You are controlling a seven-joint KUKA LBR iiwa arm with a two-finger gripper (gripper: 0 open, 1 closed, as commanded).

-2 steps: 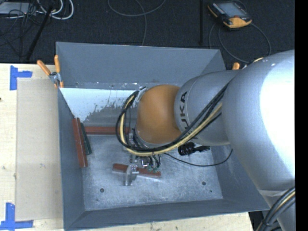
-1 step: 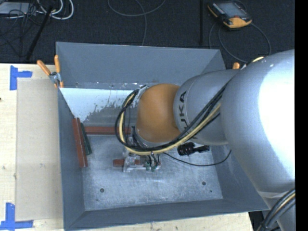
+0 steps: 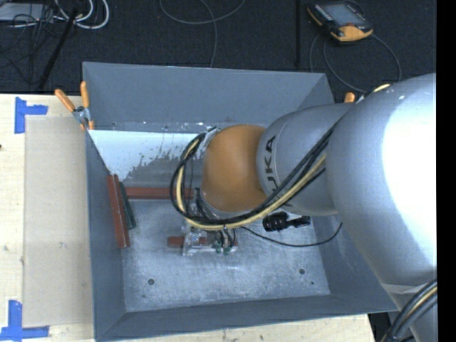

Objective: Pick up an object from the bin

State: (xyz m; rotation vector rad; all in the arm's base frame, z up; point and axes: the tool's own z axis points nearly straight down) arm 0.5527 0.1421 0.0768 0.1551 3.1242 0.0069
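Observation:
My gripper [image 3: 205, 244] is down near the bin floor, left of the middle, under the arm's orange cover. A small brown block [image 3: 174, 242] lies on the floor right at the gripper's left side; whether it is gripped cannot be told. A long brown wooden brush with dark bristles [image 3: 119, 212] lies along the left wall. A reddish-brown bar [image 3: 151, 192] lies along the foot of the back wall, its right end hidden behind the arm.
The arm reaches in from the right and covers the back right part of the bin. Black and yellow cables loop round the orange cover. Bare grey floor shows in front of the gripper and towards the front left corner.

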